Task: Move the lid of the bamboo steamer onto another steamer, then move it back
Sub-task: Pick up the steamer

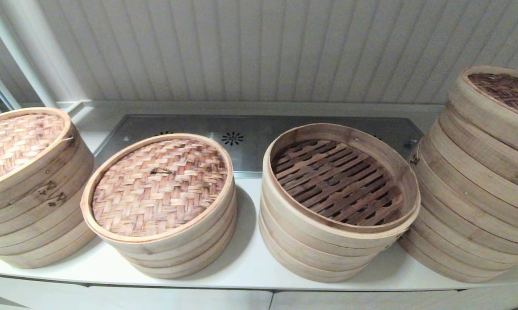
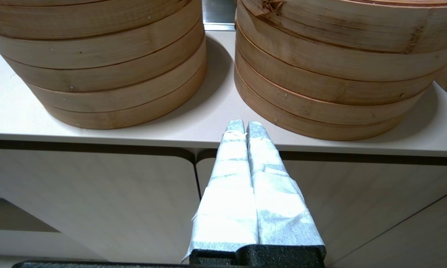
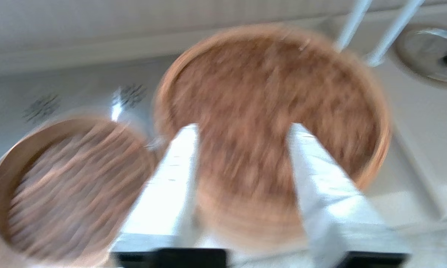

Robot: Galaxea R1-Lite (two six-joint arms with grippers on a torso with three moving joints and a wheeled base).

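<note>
A dark woven bamboo steamer lid (image 1: 507,88) lies on top of the tall steamer stack at the far right. In the right wrist view that lid (image 3: 272,93) fills the middle. My right gripper (image 3: 243,128) hovers over it, open, its white-wrapped fingers spread wide with only the lid's weave showing between them. Beside it stands the uncovered steamer (image 1: 328,241) with bare dark slats, also caught by the right wrist camera (image 3: 67,178). My left gripper (image 2: 245,123) is shut and empty, parked low in front of the counter edge, facing the gap between two stacks.
Two more lidded steamer stacks stand at the left (image 1: 26,193) and centre left (image 1: 160,189). A steel vent plate (image 1: 250,129) lies behind them against the panelled wall. A round metal fitting (image 3: 431,56) and two white poles (image 3: 391,29) are beyond the right stack.
</note>
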